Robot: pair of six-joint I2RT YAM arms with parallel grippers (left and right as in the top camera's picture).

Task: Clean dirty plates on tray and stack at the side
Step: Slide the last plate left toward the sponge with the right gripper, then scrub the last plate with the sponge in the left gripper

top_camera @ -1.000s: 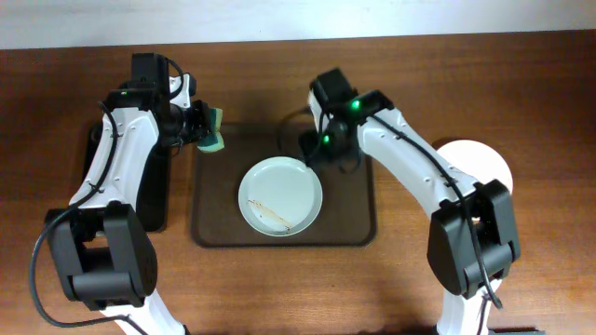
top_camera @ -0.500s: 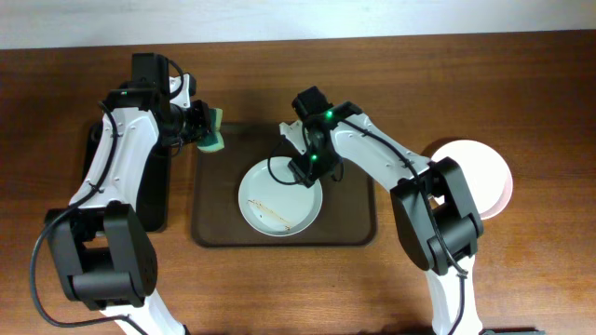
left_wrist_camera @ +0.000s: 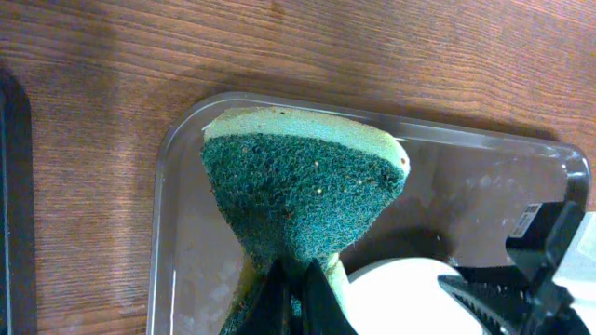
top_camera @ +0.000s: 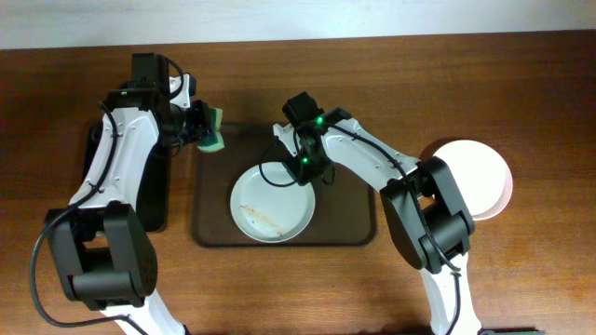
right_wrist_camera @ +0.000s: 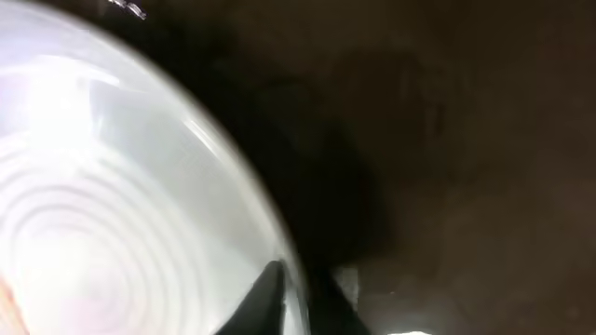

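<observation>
A pale blue-green plate (top_camera: 270, 207) with a thin brown smear lies on the dark brown tray (top_camera: 354, 219). My right gripper (top_camera: 303, 167) is shut on the plate's far rim. In the right wrist view the rim of the plate (right_wrist_camera: 112, 214) runs between the closed fingers of that gripper (right_wrist_camera: 303, 302). My left gripper (top_camera: 203, 130) hovers over the tray's far left corner, shut on a green sponge (top_camera: 215, 132). In the left wrist view the sponge (left_wrist_camera: 303, 195) fans out from the gripper (left_wrist_camera: 300, 298), above the tray (left_wrist_camera: 177, 214) and the plate (left_wrist_camera: 400, 298).
A white plate (top_camera: 470, 172) rests on the table at the right, with a pinkish rim (top_camera: 507, 191) showing under it. A smaller black tray (top_camera: 160, 191) lies at the left under my left arm. The far wall edge runs along the top.
My right gripper swung left from the tray's back edge onto the plate's rim and closed on it. The plate shifted slightly left and toward the front. The left arm held still.
</observation>
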